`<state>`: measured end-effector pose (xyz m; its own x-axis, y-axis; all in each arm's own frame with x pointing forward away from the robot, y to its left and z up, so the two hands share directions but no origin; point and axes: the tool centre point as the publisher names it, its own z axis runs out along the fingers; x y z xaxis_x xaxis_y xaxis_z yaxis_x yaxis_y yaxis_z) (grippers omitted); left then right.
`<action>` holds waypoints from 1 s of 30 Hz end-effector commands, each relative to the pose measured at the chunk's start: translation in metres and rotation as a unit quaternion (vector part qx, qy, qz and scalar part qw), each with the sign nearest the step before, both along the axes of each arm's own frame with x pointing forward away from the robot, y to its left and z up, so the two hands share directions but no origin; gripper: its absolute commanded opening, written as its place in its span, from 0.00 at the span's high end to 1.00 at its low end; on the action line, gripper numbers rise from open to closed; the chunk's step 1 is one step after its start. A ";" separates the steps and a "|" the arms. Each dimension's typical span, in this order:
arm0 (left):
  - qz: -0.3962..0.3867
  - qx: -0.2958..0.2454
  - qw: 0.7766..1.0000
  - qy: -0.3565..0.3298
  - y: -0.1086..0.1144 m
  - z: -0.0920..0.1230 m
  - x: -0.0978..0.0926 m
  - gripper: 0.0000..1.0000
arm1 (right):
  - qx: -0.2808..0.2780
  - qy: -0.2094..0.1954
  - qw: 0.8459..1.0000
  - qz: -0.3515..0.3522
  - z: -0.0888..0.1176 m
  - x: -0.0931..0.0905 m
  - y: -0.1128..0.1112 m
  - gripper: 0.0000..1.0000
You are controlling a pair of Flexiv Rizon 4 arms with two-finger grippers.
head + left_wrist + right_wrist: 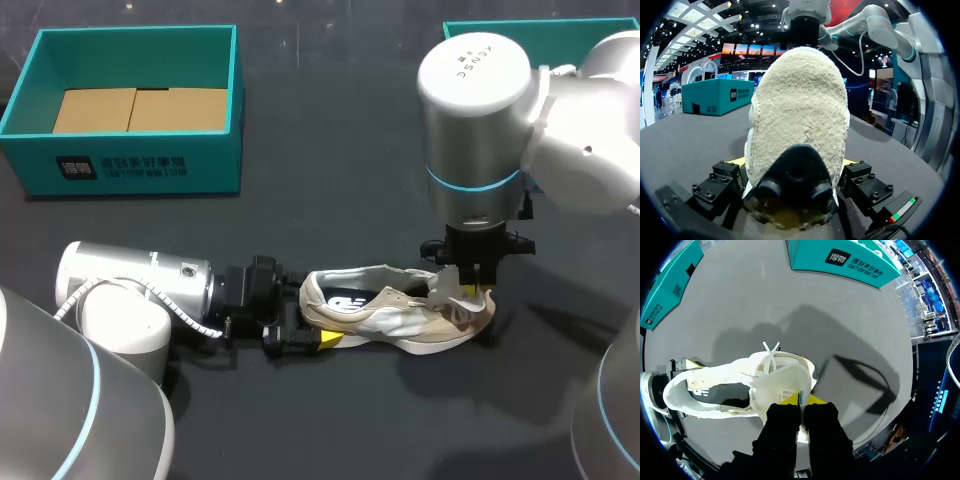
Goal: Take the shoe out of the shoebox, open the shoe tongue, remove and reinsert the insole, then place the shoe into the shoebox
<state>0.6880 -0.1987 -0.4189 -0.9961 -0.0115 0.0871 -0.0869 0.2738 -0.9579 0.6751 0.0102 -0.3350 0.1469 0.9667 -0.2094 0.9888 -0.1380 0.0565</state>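
Observation:
A beige and white shoe (400,318) stands on its sole on the dark table, heel toward my left arm. My left gripper (308,316) stands wide around the heel (800,110), with a finger pressed against each side of it. My right gripper (474,290) comes down from above the front of the shoe (720,385) and is shut on the pale tongue (446,286), which stands lifted out of the opening. Its yellow tips (801,400) meet on the tongue (782,377), just behind the knotted laces. The dark insole shows inside the shoe.
A teal shoebox (130,165) with a brown cardboard floor stands at the back left. The corner of a second teal box (520,25) shows at the back right, behind my right arm. Bare tabletop lies between the boxes and the shoe.

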 end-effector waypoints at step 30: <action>0.000 0.001 1.000 0.000 0.002 -0.002 -0.002 1.00 | -0.135 -0.082 0.978 0.134 0.143 0.012 0.017 0.80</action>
<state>0.6878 -0.1983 -0.4194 -0.9961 -0.0120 0.0878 -0.0877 0.2747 -0.9575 0.6938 0.0154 -0.2181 0.0675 0.8917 -0.4475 0.9792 0.0268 0.2010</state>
